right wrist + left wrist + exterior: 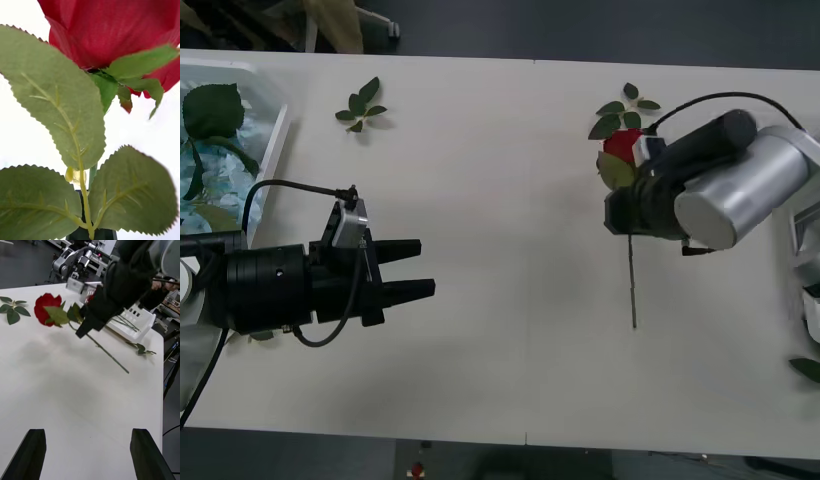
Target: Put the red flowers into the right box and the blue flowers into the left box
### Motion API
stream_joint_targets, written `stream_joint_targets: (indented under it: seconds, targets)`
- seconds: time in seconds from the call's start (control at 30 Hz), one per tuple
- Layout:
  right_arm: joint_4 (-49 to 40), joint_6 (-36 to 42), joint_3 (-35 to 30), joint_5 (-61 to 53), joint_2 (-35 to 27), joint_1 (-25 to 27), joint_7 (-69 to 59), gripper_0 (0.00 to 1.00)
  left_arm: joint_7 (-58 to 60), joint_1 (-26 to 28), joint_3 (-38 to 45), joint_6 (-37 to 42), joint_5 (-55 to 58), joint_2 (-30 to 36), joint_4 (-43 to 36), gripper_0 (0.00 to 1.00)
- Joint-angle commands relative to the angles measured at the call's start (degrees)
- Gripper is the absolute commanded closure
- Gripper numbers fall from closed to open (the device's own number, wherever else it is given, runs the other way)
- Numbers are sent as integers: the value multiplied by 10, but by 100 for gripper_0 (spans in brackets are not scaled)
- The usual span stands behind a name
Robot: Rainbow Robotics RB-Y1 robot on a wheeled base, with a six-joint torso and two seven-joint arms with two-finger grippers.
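Front view places the red rose (621, 146) at upper right of the frame, its thin stem (633, 290) running down over the white tabletop (500, 200). The right gripper (627, 208) has its jaws clenched on the stem just below the leaves; the left wrist view shows the rose (47, 309) lifted off the tabletop. At lower left, the left gripper (408, 269) hovers with jaws released. The left box (275, 140) with blue flowers (215, 190) sits at the upper left edge.

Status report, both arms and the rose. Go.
Right gripper shut on the red rose, held off the table. Left gripper open, idle over the table's left. Right box holds stems; path looks unobstructed.
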Motion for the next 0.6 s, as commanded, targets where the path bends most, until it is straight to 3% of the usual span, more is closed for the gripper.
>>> stream_joint_targets:
  seconds: [0.03, 0.27, 0.6]
  targets:
    - [-37, 35, -82, -35, -29, 10, 10, 100, -21, -3, -7, -4, 6, 8, -6, 35]
    - [-50, 70, -200, -70, -97, 37, 21, 100, -21, -3, -7, -4, 6, 8, -6, 35]
    - [-11, 75, -285, -61, -177, 85, 121, 100, -21, -3, -7, -4, 6, 8, -6, 35]
